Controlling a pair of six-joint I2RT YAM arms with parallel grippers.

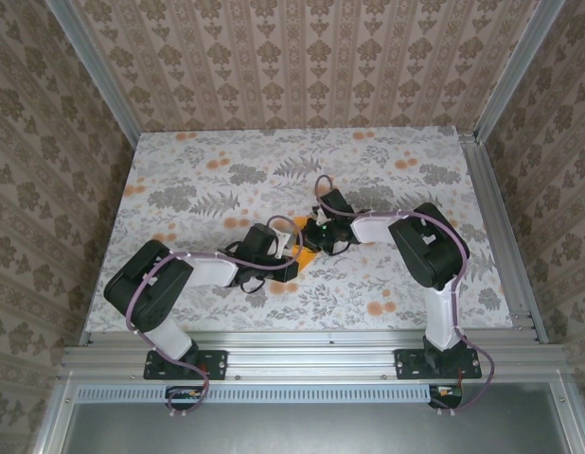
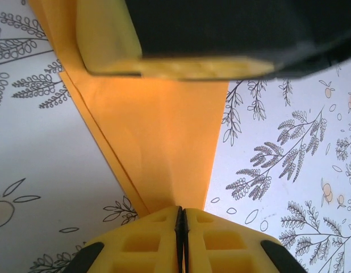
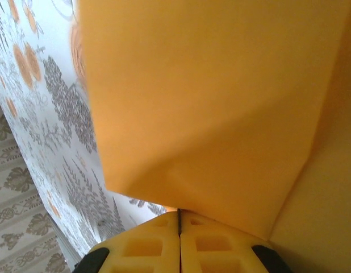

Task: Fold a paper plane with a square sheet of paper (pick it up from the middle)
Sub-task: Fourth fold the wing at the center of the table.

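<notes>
Floral-printed tabletop (image 1: 226, 180) is seen under both arms, which are brought together near its middle. Orange paper (image 2: 164, 131), folded with a layered left edge, is caught between the two grippers. Its narrowed end is pinched in the clenched jaws of the left gripper (image 2: 182, 211). Another part is clamped in the closed right gripper (image 3: 179, 213) and is spread away from its fingertips.
</notes>
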